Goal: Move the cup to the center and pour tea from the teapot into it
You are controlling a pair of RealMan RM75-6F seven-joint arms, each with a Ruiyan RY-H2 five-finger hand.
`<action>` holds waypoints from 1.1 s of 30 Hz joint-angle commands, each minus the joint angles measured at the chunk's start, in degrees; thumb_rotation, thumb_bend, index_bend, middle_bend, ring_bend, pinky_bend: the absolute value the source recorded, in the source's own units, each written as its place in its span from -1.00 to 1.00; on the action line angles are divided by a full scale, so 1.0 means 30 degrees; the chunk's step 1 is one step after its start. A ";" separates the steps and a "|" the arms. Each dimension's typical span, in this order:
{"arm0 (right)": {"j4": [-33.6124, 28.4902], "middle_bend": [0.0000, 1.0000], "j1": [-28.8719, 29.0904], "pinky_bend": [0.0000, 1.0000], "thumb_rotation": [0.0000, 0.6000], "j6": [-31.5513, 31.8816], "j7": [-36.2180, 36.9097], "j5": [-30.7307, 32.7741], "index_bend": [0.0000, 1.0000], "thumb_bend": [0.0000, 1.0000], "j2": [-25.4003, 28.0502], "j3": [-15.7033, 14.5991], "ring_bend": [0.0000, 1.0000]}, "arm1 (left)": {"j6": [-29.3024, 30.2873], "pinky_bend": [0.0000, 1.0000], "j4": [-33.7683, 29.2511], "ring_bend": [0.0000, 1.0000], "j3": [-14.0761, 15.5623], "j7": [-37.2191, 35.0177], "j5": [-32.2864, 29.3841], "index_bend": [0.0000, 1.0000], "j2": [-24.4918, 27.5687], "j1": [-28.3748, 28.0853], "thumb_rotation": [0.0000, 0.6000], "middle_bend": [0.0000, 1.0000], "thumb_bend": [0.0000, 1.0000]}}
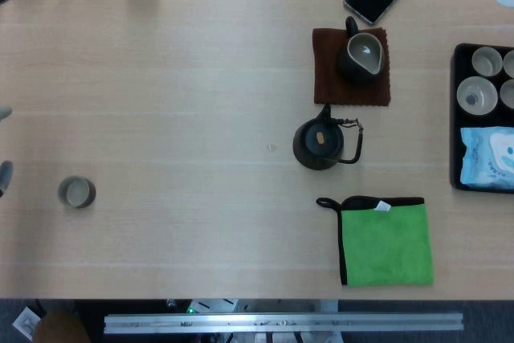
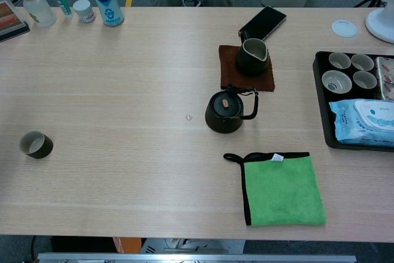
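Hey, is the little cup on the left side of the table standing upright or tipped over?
Upright. The cup stands on its base, its round open mouth facing up in both views, apart from the teapot.

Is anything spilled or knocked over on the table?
No, nothing is spilled or tipped. The cup stands upright far out by the left edge, away from the teapot, which sits upright with its lid on. The green cloth lies flat. Only a tiny speck lies on the table.
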 commanded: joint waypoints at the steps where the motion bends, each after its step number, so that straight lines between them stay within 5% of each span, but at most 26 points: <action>1: -0.0475 -0.53 0.0789 -1.00 1.00 -0.0826 -0.0526 -0.0189 -0.65 -1.00 0.0134 0.0246 -0.89 | -0.0027 -0.95 0.0002 -0.79 -0.0032 0.0040 -0.0080 -0.58 0.0023 -0.0020 1.00 -0.61 -0.32; 11: -0.1392 -0.37 0.3280 -0.85 1.00 -0.3755 -0.1639 -0.0181 -0.65 -1.00 -0.0769 0.0789 -0.63 | -0.0292 -0.95 -0.0053 -0.79 -0.0136 0.0065 -0.0414 -0.58 0.0052 -0.0166 1.00 -0.61 -0.32; 21: -0.1212 -0.36 0.5640 -0.84 1.00 -0.7285 -0.2883 0.1264 -0.65 -1.00 -0.2286 0.1044 -0.61 | -0.0226 -0.95 -0.0094 -0.79 -0.0073 0.0200 -0.0396 -0.58 -0.0081 -0.0130 1.00 -0.61 -0.32; 33: -0.0466 -0.35 0.6883 -0.84 1.00 -0.8814 -0.4027 0.2848 -0.65 -1.00 -0.4223 0.0950 -0.61 | -0.0287 -0.95 0.0140 -0.79 -0.0069 -0.0207 -0.0537 -0.58 -0.0089 -0.0124 1.00 -0.61 -0.32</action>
